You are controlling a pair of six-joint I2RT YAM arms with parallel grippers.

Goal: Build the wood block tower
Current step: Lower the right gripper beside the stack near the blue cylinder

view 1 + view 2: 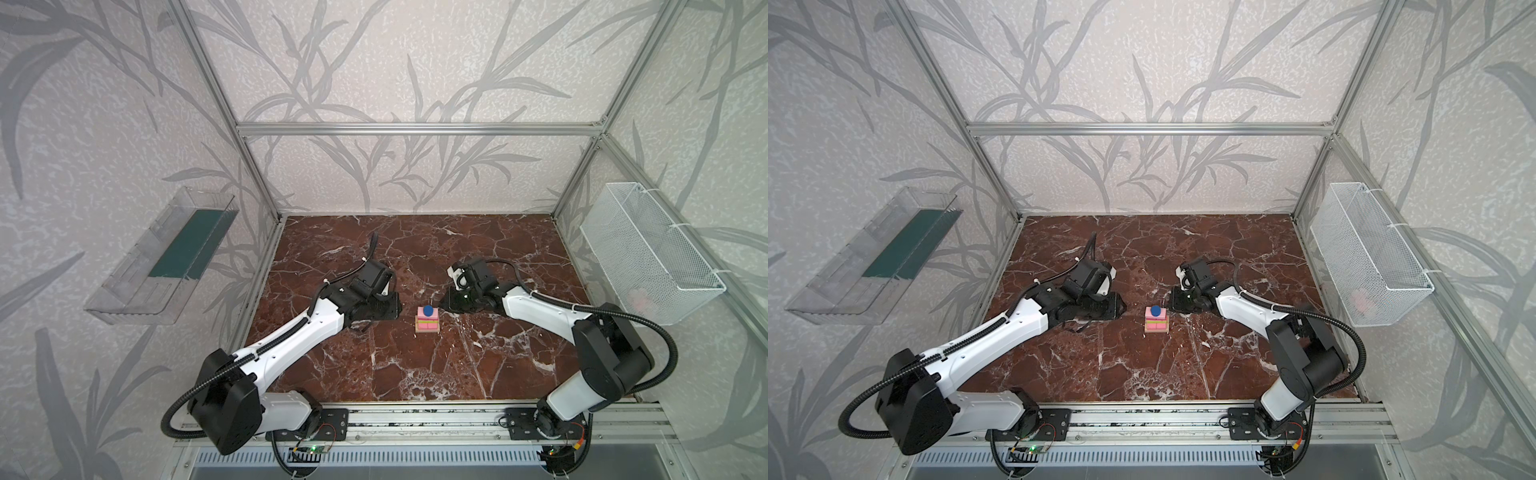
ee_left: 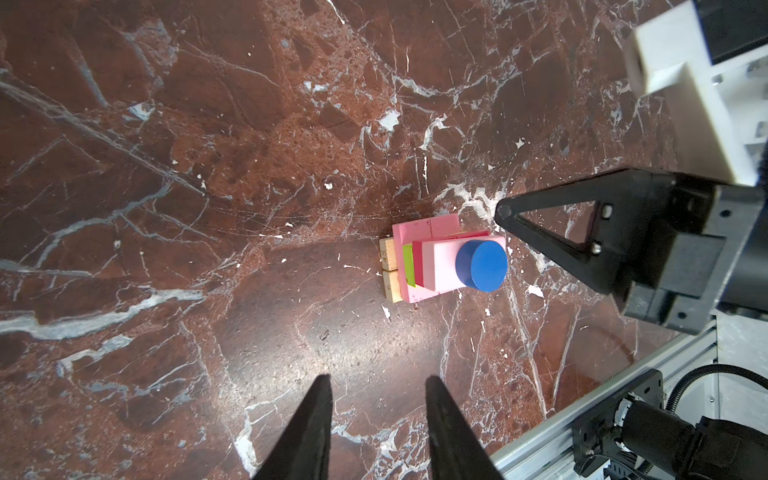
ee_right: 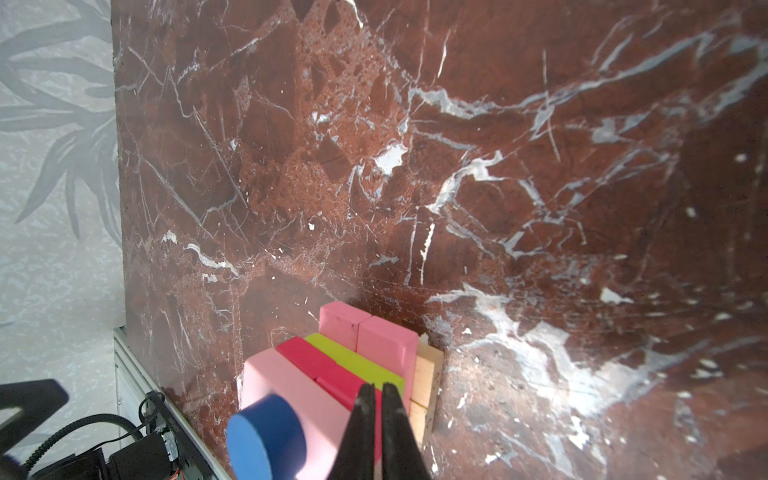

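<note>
Tower [image 1: 427, 320] stands near the middle of the marble table [image 1: 457, 374], between the two arms. Two tan bars [image 2: 388, 270] lie lowest, side by side. Two pink bars [image 3: 365, 332] lie across them, with a lime-green bar [image 3: 353, 361] and red cubes [image 3: 307, 357] above. A paler pink bar [image 2: 444, 262] lies on those, and the blue disc [image 2: 482, 266] sits topmost.

The left gripper [image 2: 378, 380] hovers just left of the stack, apart from it, its jaws spread and empty. The right gripper [image 3: 377, 387] sits just right of the stack at about the height of the upper blocks. Its jaws are drawn almost together, with only a slit between them, and clasp nothing. Whether its tips touch the blocks cannot be told.
</note>
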